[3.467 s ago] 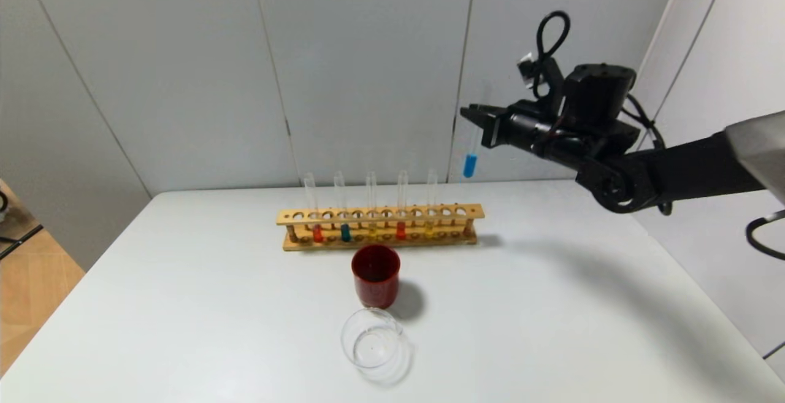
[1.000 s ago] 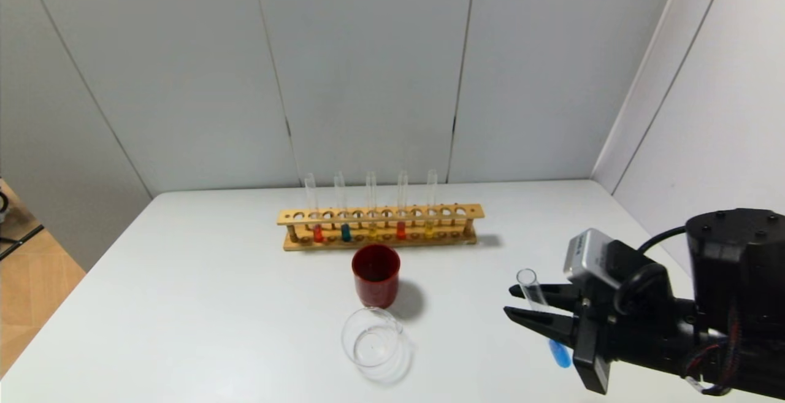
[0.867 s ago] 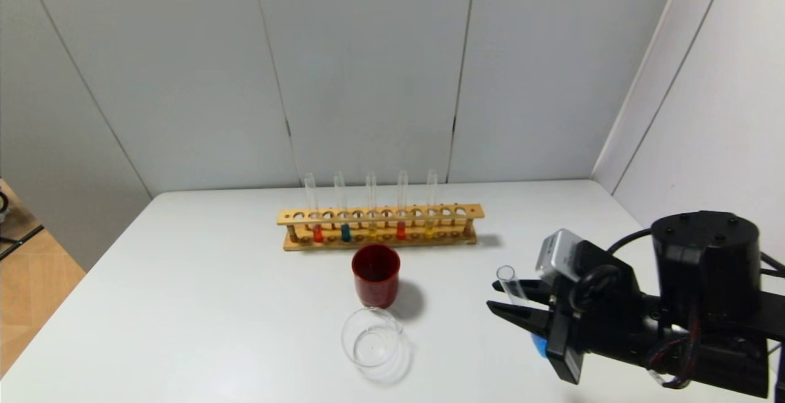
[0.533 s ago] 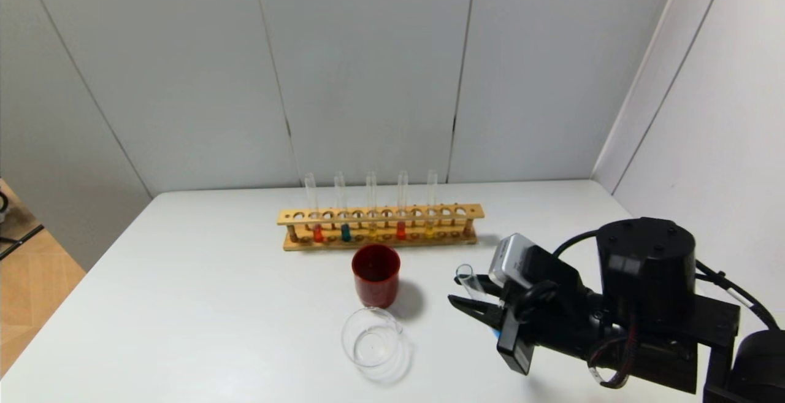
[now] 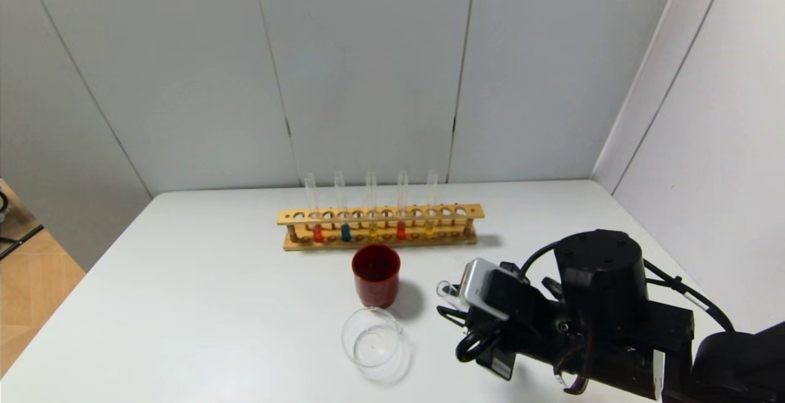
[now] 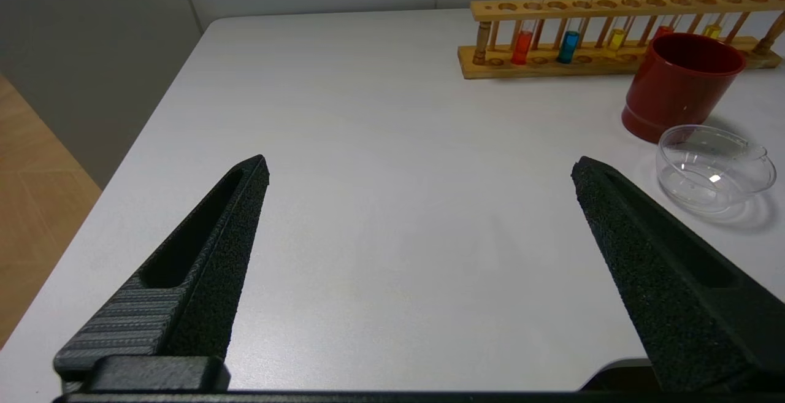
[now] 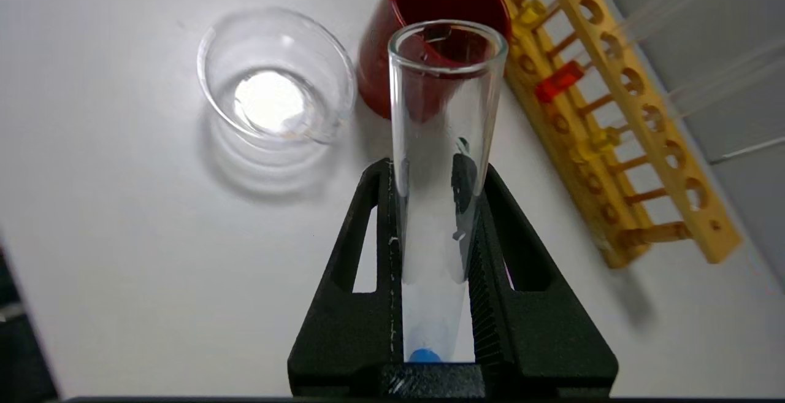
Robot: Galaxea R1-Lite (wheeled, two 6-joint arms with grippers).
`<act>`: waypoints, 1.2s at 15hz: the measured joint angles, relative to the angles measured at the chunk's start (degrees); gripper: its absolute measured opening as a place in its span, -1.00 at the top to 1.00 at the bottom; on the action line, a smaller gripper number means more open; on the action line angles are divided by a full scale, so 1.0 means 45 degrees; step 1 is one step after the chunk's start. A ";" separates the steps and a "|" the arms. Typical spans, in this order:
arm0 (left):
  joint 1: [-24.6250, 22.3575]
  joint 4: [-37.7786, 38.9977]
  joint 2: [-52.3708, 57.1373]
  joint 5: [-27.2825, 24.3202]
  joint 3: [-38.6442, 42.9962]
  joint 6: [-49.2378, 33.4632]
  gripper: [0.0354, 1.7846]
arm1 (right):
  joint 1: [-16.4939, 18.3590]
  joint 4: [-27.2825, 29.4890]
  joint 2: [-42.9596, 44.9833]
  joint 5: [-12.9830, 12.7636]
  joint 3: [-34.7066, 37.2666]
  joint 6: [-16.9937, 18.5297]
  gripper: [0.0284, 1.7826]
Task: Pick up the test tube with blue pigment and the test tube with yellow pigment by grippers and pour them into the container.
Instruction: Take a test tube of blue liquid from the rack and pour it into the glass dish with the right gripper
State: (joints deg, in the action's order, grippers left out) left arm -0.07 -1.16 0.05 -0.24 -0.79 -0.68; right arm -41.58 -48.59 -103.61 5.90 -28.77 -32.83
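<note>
My right gripper is shut on the test tube with blue pigment. It holds the tube tilted, low over the table, with the open mouth pointing toward the red cup. The blue liquid sits at the tube's bottom between the jaws. The container, a clear glass beaker, stands apart to the left of the tube's mouth and looks empty; it also shows in the right wrist view. A second blue tube and two yellow tubes stand in the rack. My left gripper is open and empty over the table's left front.
A wooden rack with two red tubes as well stands across the back middle of the white table. A dark red cup stands just behind the beaker. Walls close in at the back and right.
My right gripper has brought the blue tube down from high beside the rack to the table's front right, then leftward toward the beaker, tilting the tube over. The left gripper has stayed open and still.
</note>
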 joint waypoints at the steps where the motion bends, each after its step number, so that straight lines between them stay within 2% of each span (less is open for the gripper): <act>1: 0.0000 0.0003 0.0000 0.0000 0.0000 0.0005 -0.96 | -0.0014 0.0014 -0.0098 -0.0284 -0.0014 -0.0488 0.59; 8: 0.0000 0.0000 0.0000 0.0000 0.0000 0.0000 -0.96 | -0.0046 0.0325 -0.0753 -0.0810 -0.0631 -0.2303 0.59; 10: 0.0000 0.0003 0.0000 0.0000 0.0000 0.0000 -0.96 | -0.0165 0.0320 -0.1010 -0.1195 -0.0840 -0.2983 0.59; 13: 0.0000 0.0003 0.0000 0.0000 0.0000 0.0005 -0.96 | -0.0295 0.0387 -0.1441 -0.1498 -0.1482 -0.3332 0.59; 18: 0.0000 0.0003 0.0000 0.0005 0.0000 0.0000 -0.96 | -0.0577 0.2861 -0.1720 -0.1544 -0.2831 -0.3803 0.59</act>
State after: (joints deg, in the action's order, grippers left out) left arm -0.07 -1.15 0.05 -0.22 -0.79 -0.68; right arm -44.18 -35.72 -111.35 -1.05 -41.51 -49.94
